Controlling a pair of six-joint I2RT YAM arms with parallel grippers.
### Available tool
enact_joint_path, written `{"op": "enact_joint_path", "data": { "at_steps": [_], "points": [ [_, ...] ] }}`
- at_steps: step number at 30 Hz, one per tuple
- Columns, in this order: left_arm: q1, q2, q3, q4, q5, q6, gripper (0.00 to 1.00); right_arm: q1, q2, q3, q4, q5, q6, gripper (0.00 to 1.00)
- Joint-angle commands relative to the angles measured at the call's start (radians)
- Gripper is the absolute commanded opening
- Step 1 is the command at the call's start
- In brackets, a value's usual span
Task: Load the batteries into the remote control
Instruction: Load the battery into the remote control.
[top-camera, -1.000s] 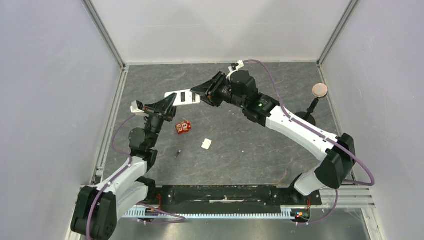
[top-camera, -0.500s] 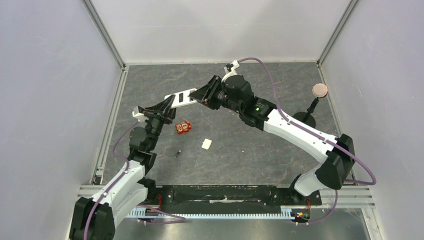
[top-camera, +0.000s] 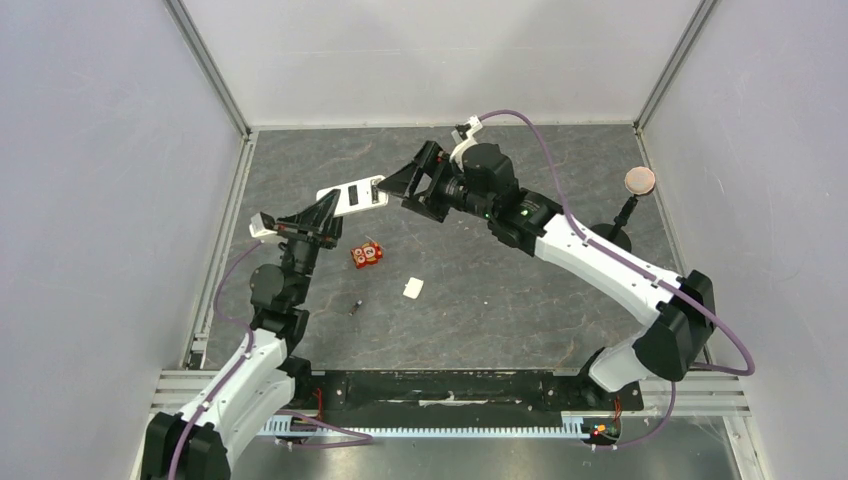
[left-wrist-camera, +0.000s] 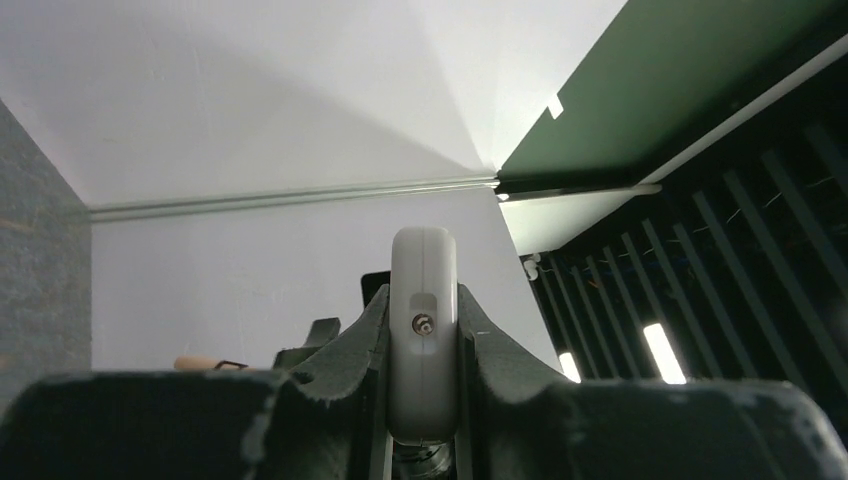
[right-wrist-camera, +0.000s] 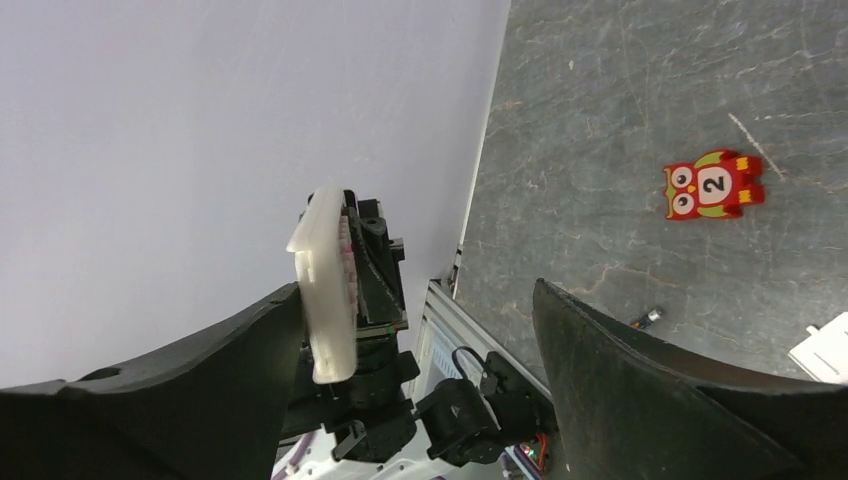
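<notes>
The remote control (top-camera: 352, 194) is held in the air above the table (top-camera: 520, 300), its long axis roughly level and running left to right, one end toward the right arm. The left gripper (top-camera: 333, 203) clamps its left end. The right gripper (right-wrist-camera: 415, 298) is spread wide at the other end. A red owl block (top-camera: 367, 254) lies below.

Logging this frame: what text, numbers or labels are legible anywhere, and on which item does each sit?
"2": on the belly of the red owl figure, read in the right wrist view.
Remote control: any markings are too small to read in every view.
Nothing else legible.
</notes>
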Motion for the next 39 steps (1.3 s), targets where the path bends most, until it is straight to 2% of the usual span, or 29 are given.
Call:
{"op": "enact_joint_path", "data": {
  "at_steps": [1, 5, 10, 15, 22, 32, 39],
  "points": [
    [0.013, -0.002, -0.065, 0.197, -0.029, 0.14, 0.02, -0.033, -0.092, -0.017, 0.044, -0.046, -0.033, 0.87],
    [0.019, 0.023, -0.069, 0.235, 0.014, 0.219, 0.02, -0.048, -0.135, -0.04, 0.053, -0.023, -0.089, 0.88],
    [0.022, 0.004, -0.031, 0.163, 0.072, 0.311, 0.02, -0.05, -0.17, -0.073, 0.046, 0.017, -0.148, 0.88],
    [0.024, -0.058, 0.007, 0.031, 0.081, 0.379, 0.02, -0.05, -0.149, -0.072, -0.02, 0.0, -0.241, 0.77],
    [0.024, -0.069, 0.053, -0.03, 0.144, 0.45, 0.02, -0.004, -0.096, -0.007, -0.08, -0.011, -0.356, 0.63],
    [0.024, -0.059, 0.093, -0.072, 0.203, 0.551, 0.02, 0.037, -0.095, 0.017, -0.108, 0.085, -0.382, 0.51],
    [0.024, -0.046, 0.12, -0.082, 0.235, 0.597, 0.02, 0.059, -0.076, 0.06, -0.12, 0.11, -0.423, 0.51]
  ]
}}
